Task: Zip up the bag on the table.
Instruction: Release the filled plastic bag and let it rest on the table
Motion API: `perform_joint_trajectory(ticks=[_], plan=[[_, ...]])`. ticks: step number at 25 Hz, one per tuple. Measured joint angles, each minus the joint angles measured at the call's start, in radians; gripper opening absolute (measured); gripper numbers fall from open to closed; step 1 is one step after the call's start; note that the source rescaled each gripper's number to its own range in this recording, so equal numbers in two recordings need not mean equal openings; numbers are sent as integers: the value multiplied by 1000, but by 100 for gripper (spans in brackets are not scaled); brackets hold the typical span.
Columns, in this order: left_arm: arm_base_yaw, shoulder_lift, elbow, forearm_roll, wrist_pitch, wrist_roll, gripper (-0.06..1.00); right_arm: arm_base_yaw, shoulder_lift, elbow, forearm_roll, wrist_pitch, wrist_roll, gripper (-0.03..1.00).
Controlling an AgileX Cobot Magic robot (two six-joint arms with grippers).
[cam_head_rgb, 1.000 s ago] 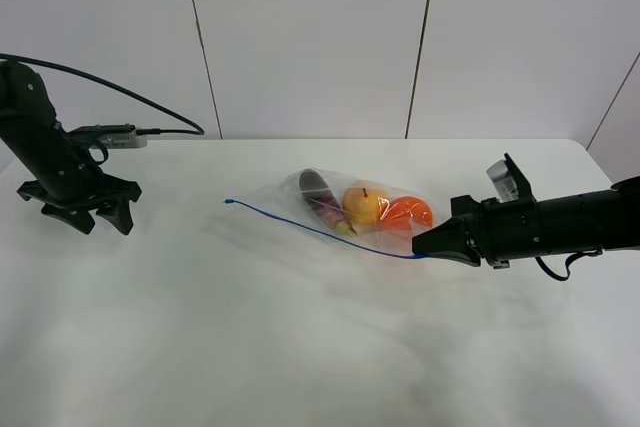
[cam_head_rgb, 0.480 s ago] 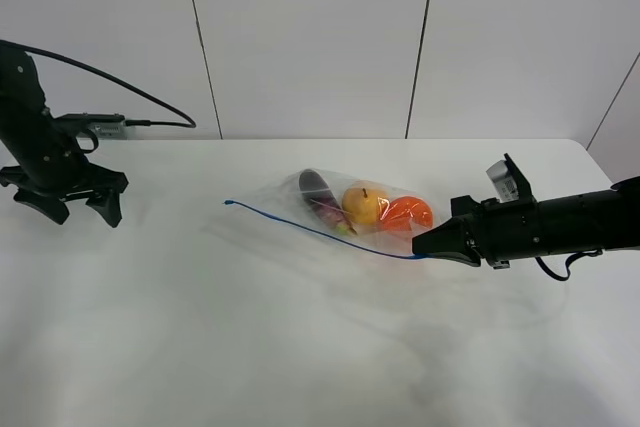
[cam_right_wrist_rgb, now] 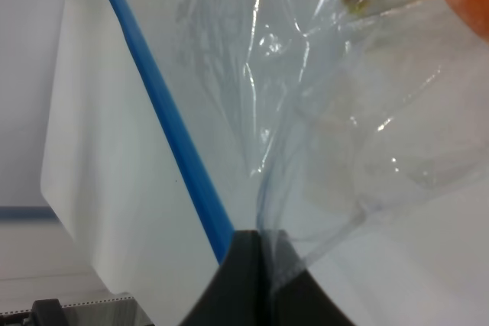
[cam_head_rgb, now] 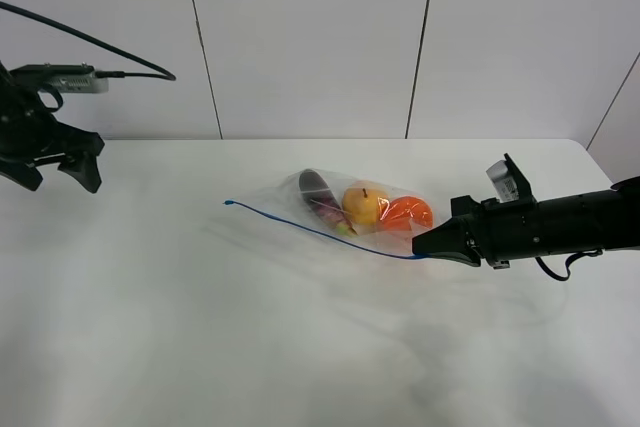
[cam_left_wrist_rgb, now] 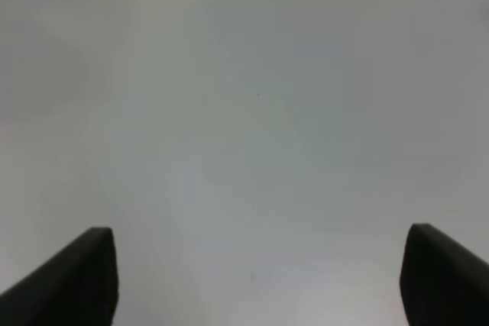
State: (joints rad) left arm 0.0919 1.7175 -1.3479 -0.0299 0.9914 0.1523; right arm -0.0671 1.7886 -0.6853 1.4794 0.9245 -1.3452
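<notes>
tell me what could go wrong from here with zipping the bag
1. Only the right hand grips the bag, pinching one end of its blue zipper strip; the left hand is open and far off at the table's left side. Pulling along the strip may drag the whole bag rather than seal it.
2. The yellow fruit and orange bulge close to the strip, which may keep it from closing.

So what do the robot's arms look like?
Both arms are black. The left tool has two pointed fingers, a grey camera box and a long black cable. The right tool narrows to a point, with a grey box and a looping black cable.
</notes>
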Motion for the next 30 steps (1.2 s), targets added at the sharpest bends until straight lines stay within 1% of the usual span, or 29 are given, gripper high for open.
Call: perform_joint_trajectory(ticks=[7,16,24,30], plan=[[0,-206,0,-71,53,0,100,0,0,0,0,0,0,0],[0,-501,5,-71,147,0,100,0,0,0,0,0,0,0],[0,-823,83,-71,200,-5,100,0,0,0,0,0,0,0],[0,-1064,170,-71,225,-53,100,0,0,0,0,1,0,0]])
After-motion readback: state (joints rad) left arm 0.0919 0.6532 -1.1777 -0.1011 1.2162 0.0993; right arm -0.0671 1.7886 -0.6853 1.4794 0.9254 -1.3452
